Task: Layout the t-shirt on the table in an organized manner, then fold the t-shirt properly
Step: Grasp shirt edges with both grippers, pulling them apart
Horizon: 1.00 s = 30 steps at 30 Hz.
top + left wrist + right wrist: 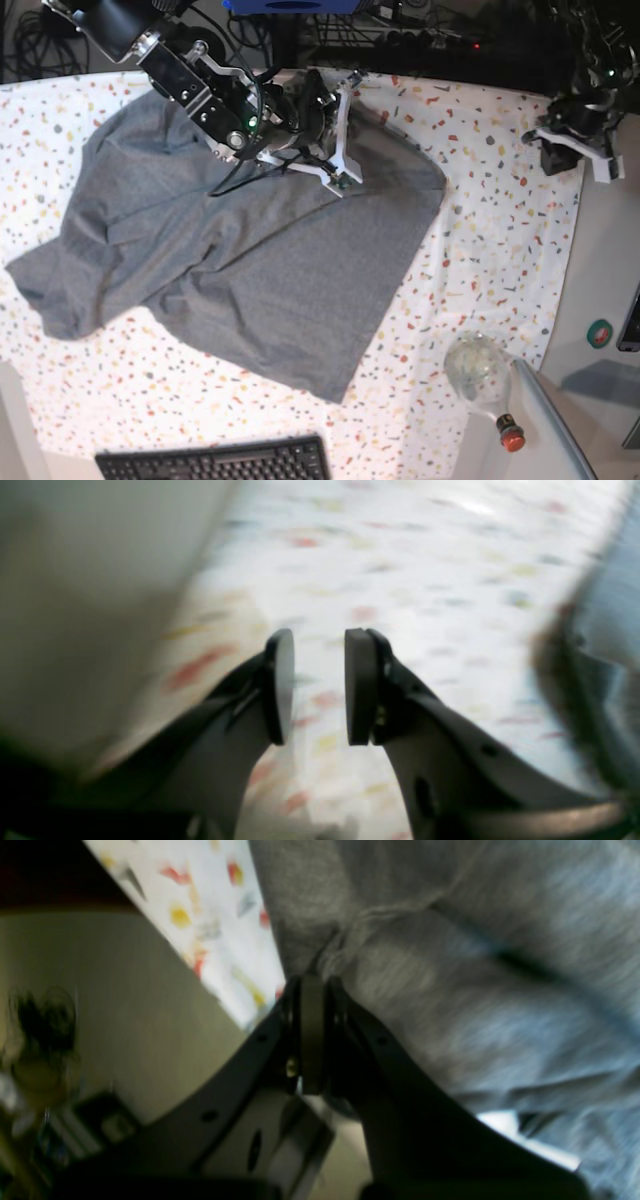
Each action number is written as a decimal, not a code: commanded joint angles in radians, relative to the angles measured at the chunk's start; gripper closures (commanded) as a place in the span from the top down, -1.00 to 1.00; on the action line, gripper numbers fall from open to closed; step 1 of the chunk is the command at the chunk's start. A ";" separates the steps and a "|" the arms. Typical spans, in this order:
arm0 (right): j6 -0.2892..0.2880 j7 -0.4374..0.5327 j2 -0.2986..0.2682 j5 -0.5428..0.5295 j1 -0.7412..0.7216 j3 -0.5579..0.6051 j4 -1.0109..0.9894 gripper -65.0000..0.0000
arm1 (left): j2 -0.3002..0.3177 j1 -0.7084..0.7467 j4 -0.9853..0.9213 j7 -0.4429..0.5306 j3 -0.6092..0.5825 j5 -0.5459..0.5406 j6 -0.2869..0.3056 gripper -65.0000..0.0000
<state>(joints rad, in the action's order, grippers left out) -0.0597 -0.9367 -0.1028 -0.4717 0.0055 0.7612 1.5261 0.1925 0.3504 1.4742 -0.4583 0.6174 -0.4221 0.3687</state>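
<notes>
**Q:** What does the figure show, and where is the garment?

**A:** The t-shirt (240, 270) lies rumpled and skewed across the left and middle of the table (480, 230), one sleeve trailing toward the left edge. The layout stage is, by judgement, far from done; no fold is started.

**Q:** How do the two claws stand?

**A:** The right gripper (312, 985) is clenched, its pads pressed together with a gathered ridge of grey fabric at its tip; in the right wrist view the cloth bunches into the jaws, so it appears to be grasping the t-shirt near its upper edge. The left gripper (319, 685) hangs released over bare speckled cloth, a clear gap between its pads, nothing in it, well apart from the garment at the far right of the table.

**Q:** How is the step done well?

**A:** Judged from this pose, draw the pinched edge outward low and slowly, so the cloth slides flat rather than lifts and folds under. The free arm would likely need to take an opposite corner to add tension. The bottle (480, 375) and keyboard (215, 462) near the front edge are hazards for a dragged hem.
</notes>
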 commanded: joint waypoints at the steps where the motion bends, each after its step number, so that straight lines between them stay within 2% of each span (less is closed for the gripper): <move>1: -0.004 -0.003 0.005 -0.011 -0.016 -0.004 0.043 -0.80 | 0.015 -0.023 0.019 0.028 -0.017 -0.014 0.003 -0.50; 3: -0.004 -0.015 -0.005 -0.011 -0.008 -0.006 0.103 -0.55 | 0.014 -0.057 0.023 0.028 -0.061 -0.016 0.003 -0.50; 6: 0.005 -0.014 -0.073 -0.008 0.003 -0.019 0.224 -0.51 | 0.000 -0.116 0.050 0.028 -0.141 -0.019 0.002 -0.51; 8: 0.031 -0.009 -0.124 -0.008 0.029 -0.107 0.293 -0.51 | -0.023 -0.167 0.058 0.028 -0.195 -0.016 0.002 -0.51; 10: 0.071 0.000 -0.157 -0.006 0.067 -0.250 0.313 -0.51 | -0.046 -0.219 0.036 0.028 -0.270 -0.014 0.002 -0.58; 12: 0.080 0.040 -0.186 -0.006 0.110 -0.406 0.304 -0.61 | -0.057 -0.264 0.004 0.028 -0.351 -0.014 0.002 -0.91; 13: 0.080 0.071 -0.206 -0.006 0.138 -0.478 0.287 -0.77 | -0.060 -0.287 -0.011 0.028 -0.408 -0.014 0.002 -1.00; 14: 0.080 0.104 -0.232 -0.006 0.162 -0.540 0.271 -1.00 | -0.066 -0.311 -0.030 0.028 -0.457 -0.014 0.002 -1.00; 16: 0.080 0.173 -0.265 -0.006 0.207 -0.630 0.225 -1.00 | -0.075 -0.354 -0.071 0.028 -0.549 -0.014 -0.003 -1.00; 18: 0.080 0.218 -0.268 -0.006 0.236 -0.705 0.158 -1.00 | -0.080 -0.394 -0.134 0.033 -0.635 -0.014 -0.058 -1.00; 21: 0.080 0.230 -0.268 -0.006 0.228 -0.739 0.029 -1.00 | -0.075 -0.446 -0.235 0.036 -0.753 -0.014 -0.141 -1.00; 24: 0.080 0.232 -0.268 -0.006 0.176 -0.739 -0.106 -1.00 | -0.074 -0.497 -0.343 0.037 -0.804 -0.014 -0.198 -1.00; 28: 0.080 0.282 -0.275 -0.006 0.070 -0.739 -0.299 -1.00 | -0.074 -0.575 -0.479 0.042 -0.808 -0.014 -0.210 -1.00; 30: 0.077 0.322 -0.278 -0.003 0.004 -0.736 -0.407 -1.00 | -0.077 -0.612 -0.547 0.083 -0.812 -0.013 -0.210 -1.00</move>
<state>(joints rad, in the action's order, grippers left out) -0.0051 -0.5758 -0.3672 -0.5030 -0.0017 0.0257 1.1305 0.1181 -0.2512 0.9100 -0.3843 -0.1932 -0.4259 0.1516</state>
